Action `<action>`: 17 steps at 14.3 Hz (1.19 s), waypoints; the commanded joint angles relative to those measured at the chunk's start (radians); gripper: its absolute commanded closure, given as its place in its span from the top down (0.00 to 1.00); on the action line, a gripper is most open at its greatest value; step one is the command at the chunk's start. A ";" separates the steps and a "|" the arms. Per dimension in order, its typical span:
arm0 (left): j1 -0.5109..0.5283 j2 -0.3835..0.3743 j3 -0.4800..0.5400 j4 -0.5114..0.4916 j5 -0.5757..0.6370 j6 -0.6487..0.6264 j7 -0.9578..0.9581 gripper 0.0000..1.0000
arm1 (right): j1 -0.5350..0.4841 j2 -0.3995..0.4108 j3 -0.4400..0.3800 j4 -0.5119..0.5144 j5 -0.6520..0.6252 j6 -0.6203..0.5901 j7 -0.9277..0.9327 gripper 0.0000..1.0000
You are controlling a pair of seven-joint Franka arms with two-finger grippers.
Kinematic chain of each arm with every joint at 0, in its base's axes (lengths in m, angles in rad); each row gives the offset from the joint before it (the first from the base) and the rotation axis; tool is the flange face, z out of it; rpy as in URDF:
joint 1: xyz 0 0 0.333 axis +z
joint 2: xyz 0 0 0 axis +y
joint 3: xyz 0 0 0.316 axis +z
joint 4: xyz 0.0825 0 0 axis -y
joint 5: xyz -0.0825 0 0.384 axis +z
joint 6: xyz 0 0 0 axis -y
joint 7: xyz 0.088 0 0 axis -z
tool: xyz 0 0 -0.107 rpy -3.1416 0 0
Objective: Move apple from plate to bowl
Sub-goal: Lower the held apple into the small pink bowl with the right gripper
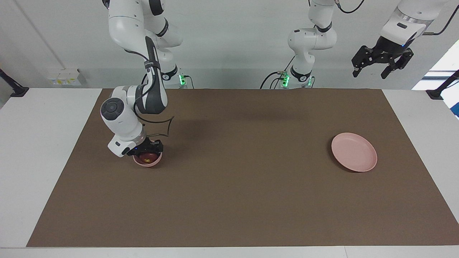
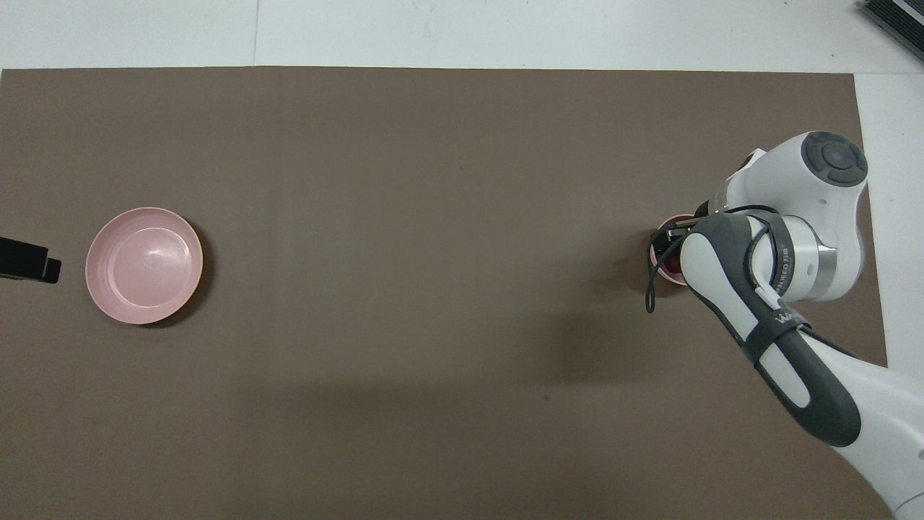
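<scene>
Apple (image 1: 146,156), small, dark red, sits inside the deep pale pink bowl (image 1: 147,163) under the right gripper (image 1: 148,150); its grip is unclear. Flat pink plate (image 1: 354,152) lies bare; left gripper (image 1: 381,63) waits spread. Next comes letting go and lifting clear.

right tool (image 1: 147,152) fills bowl (image 1: 147,162), plate (image 1: 354,152) unobstructed

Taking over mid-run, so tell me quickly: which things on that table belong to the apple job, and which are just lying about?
Part of the job:
- apple, in the bowl
- bowl, at the right arm's end
- plate, bare, at the left arm's end
- right gripper, down at the bowl over the apple
- left gripper, waiting raised

Just lying about:
- brown mat under everything
</scene>
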 commanded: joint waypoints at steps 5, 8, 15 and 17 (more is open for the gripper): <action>-0.005 -0.025 0.007 -0.027 0.001 0.001 -0.003 1.00 | -0.014 -0.002 0.010 -0.005 -0.020 0.022 -0.008 0.87; -0.005 -0.025 0.007 -0.027 0.003 0.001 -0.003 1.00 | -0.014 -0.002 0.010 -0.005 -0.020 0.022 -0.006 1.00; -0.005 -0.025 0.007 -0.027 0.003 0.001 -0.003 1.00 | -0.014 -0.013 0.010 0.019 -0.020 -0.009 -0.008 1.00; -0.005 -0.025 0.007 -0.027 0.003 0.001 -0.003 1.00 | -0.013 -0.041 0.010 0.045 -0.020 -0.049 -0.006 1.00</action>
